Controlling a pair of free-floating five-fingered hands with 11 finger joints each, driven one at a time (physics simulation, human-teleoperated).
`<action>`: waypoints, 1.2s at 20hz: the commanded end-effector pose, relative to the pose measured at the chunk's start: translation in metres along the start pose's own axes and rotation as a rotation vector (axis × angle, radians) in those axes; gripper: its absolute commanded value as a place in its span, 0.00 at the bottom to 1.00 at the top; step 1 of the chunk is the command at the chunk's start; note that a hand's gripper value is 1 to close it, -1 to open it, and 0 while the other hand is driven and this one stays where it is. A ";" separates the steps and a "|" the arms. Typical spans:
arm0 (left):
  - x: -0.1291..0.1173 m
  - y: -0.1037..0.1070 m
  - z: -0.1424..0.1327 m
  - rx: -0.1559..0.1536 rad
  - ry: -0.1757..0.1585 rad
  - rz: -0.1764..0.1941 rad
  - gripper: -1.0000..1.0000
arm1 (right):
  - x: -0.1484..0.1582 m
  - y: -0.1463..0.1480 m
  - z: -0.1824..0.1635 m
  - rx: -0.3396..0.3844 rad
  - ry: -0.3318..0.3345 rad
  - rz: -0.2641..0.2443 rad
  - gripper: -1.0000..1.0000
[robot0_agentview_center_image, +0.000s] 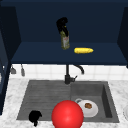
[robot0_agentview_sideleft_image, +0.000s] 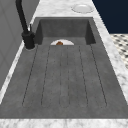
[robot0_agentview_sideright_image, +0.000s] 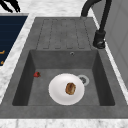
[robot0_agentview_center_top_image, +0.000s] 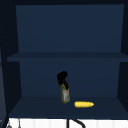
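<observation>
Right hand (robot0_agentview_center_image: 62, 24) up in the cabinet, fingers curled round the top of the bottle (robot0_agentview_center_image: 65, 41). Bottle upright, hanging straight below the hand, base at the shelf (robot0_agentview_center_image: 37, 53), corn (robot0_agentview_center_image: 83, 50) just beside. Left hand (robot0_agentview_center_image: 35, 116) low at the sink's (robot0_agentview_center_image: 107, 100) front edge, well apart, fingers curled on nothing.

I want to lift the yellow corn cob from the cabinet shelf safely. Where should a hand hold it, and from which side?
The yellow corn cob lies flat on the dark blue cabinet shelf, lengthwise left to right, apart from the olive-green bottle that the right hand grips at its top. Probably best to pinch its middle across the narrow width, coming from the open front or above.
</observation>
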 end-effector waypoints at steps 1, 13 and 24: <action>0.000 0.000 0.000 0.000 0.000 0.000 0.50 | 0.001 -0.008 0.011 -0.028 0.087 -0.043 1.00; 0.000 0.000 0.000 0.000 0.000 0.000 0.50 | 0.017 -0.002 0.096 -0.112 0.045 -0.014 1.00; 0.000 0.000 0.000 0.000 0.000 0.000 0.50 | 0.057 0.023 0.175 -0.094 0.049 -0.006 1.00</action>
